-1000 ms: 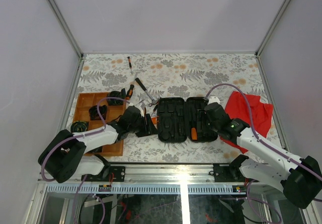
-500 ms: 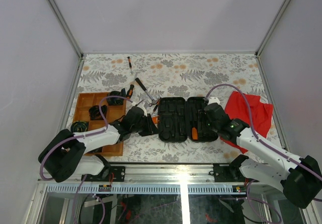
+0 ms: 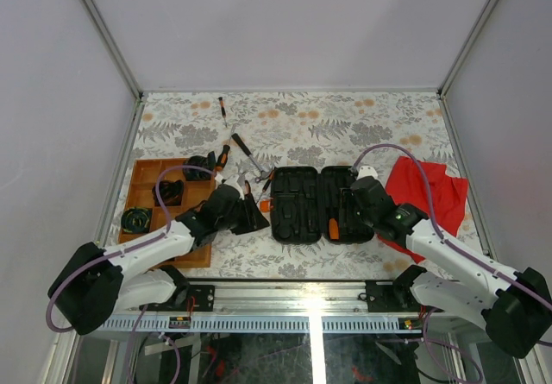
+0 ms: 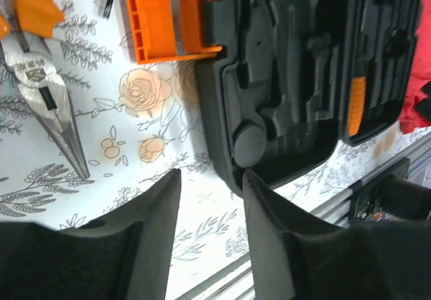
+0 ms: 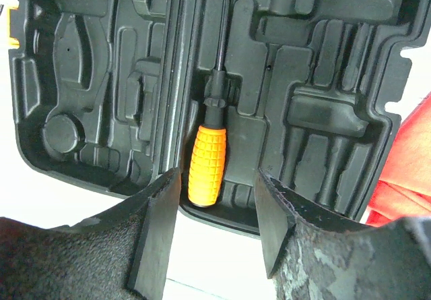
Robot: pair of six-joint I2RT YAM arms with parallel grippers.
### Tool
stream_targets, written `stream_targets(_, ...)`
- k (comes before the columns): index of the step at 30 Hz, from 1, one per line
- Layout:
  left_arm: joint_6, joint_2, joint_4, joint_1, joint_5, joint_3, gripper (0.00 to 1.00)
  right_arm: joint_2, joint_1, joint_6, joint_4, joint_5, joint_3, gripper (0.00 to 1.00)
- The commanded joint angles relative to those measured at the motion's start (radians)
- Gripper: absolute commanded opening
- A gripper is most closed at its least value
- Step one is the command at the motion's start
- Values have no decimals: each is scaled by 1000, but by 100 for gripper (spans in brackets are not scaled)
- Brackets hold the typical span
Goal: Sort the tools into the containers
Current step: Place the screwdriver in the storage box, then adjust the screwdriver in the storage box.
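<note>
The left pincer point(image 4: 210, 178) pulled back from the case point(image 4: 289, 77), apart and empty; the pliers point(image 4: 40, 91) still wait. The right pincer point(image 5: 217, 178) is apart too.

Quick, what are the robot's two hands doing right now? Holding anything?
Left gripper: open, holding nothing.
Right gripper: open, holding nothing, above the tool case.

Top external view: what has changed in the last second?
The left arm swung its elbow back toward the near-left corner. The left gripper barely shifted beside the black moulded-plastic tool case, jaws open, nothing taken or released. The right gripper, case and orange-brown wooden tray stayed put.
</note>
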Motion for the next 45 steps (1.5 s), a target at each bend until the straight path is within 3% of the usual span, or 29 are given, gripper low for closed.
stream_targets(1,14,-18,-33,-4,-51,73,48,-35,-7,9,27,4,22,54)
stream_targets(7,7,68,34,-4,-25,102,59,-38,-6,17,32,-3,22,55)
stream_targets(17,1,185,58,-4,-30,107,59,-10,-6,19,48,-21,15,55)
stream_targets(22,-2,203,89,-4,-18,98,52,19,-6,59,23,9,18,55)
stream_targets(32,20,185,77,-5,-10,74,25,193,-6,70,-7,-44,87,49)
stream_targets(45,2,79,48,-4,-2,-27,20,275,-6,45,103,-78,111,42)
